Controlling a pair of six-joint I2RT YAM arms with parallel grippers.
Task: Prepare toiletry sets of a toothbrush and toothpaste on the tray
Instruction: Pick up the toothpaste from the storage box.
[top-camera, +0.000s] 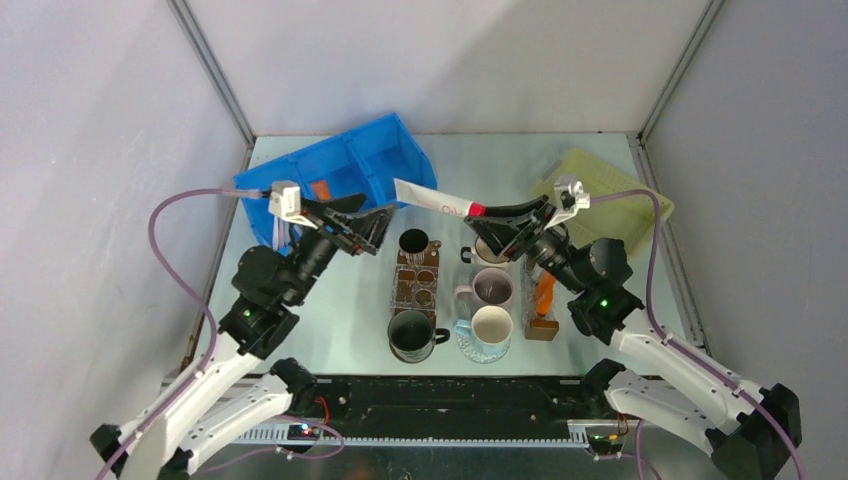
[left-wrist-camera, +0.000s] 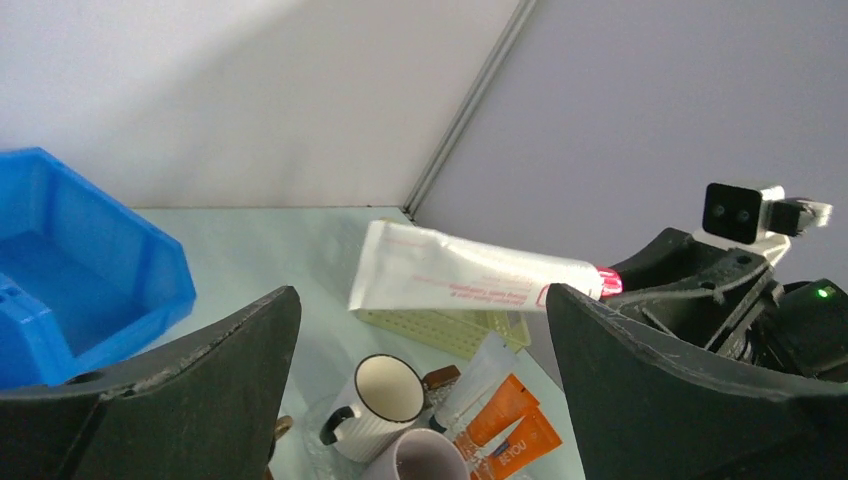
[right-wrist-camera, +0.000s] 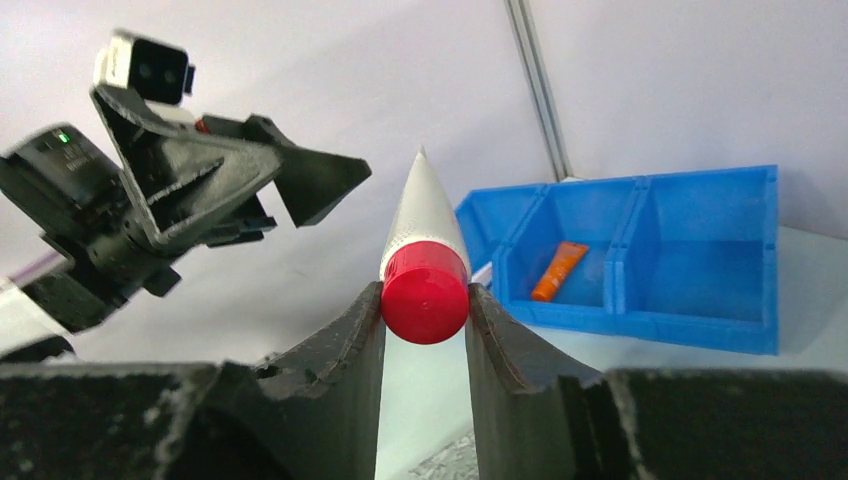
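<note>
The task looks barely begun: the visible part of the yellow-green tray (top-camera: 600, 165) shows no finished set. The right fingers (right-wrist-camera: 352, 345) clamp the red cap of a white toothpaste (left-wrist-camera: 460, 278), held in the air between the arms. The left fingers (left-wrist-camera: 210, 365) are spread wide beside its flat end, gripping nothing. No toothbrush is clear to see. An orange tube (right-wrist-camera: 560, 270) lies in the blue bin (top-camera: 370, 160). The worktop (top-camera: 340, 300) is pale and glossy, enclosed by plain grey walls

White toothpaste tube (top-camera: 430, 198) (red cap), aloft, near level, cap pinched in right end effector (top-camera: 481, 210)
</note>
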